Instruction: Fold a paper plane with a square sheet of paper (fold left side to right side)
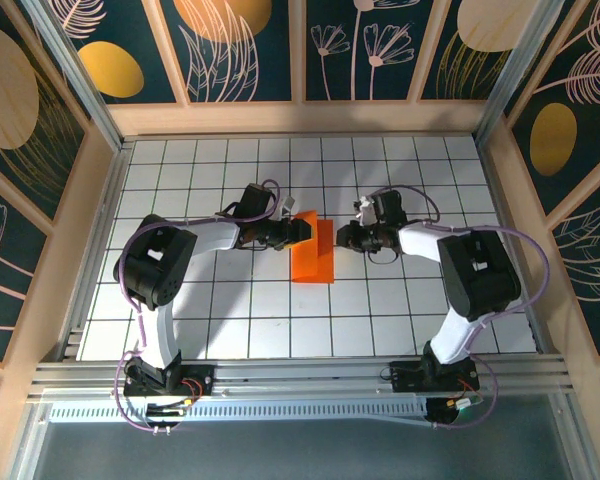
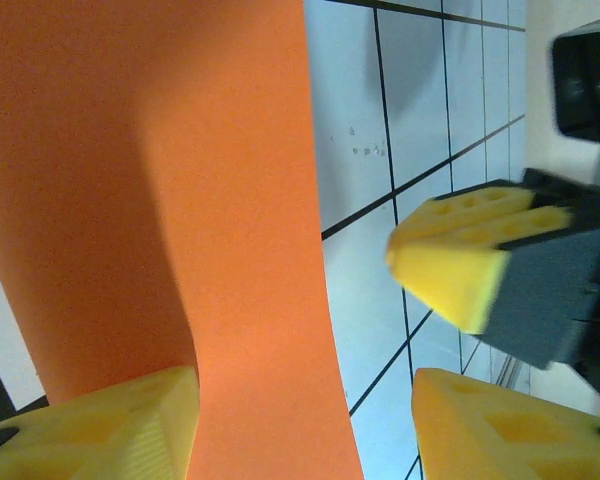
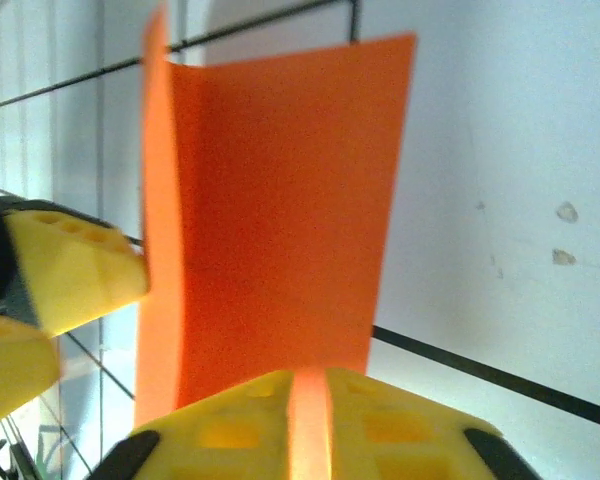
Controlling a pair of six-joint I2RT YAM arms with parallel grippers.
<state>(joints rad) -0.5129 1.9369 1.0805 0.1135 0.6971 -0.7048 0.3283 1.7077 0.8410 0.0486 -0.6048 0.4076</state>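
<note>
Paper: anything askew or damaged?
No damage visible. The paper is half folded; its left flap stands off the table and looks skewed at the top, by the open left gripper. The right gripper is near the right side.

Bright orange on the sheet of paper (image 1: 312,252), plain and unprinted, shading deeper orange along its fold. The table (image 1: 380,310) is white, ruled in thin black grid lines. Yellow pads (image 2: 90,425) on the left gripper (image 1: 302,229), yellow again on the right gripper (image 1: 342,238), black bodies behind both. Purple cables (image 1: 543,262). The walls (image 1: 380,50) are dark teal with cream leaf drawings and golden ovals, framed in pale wood.
</note>
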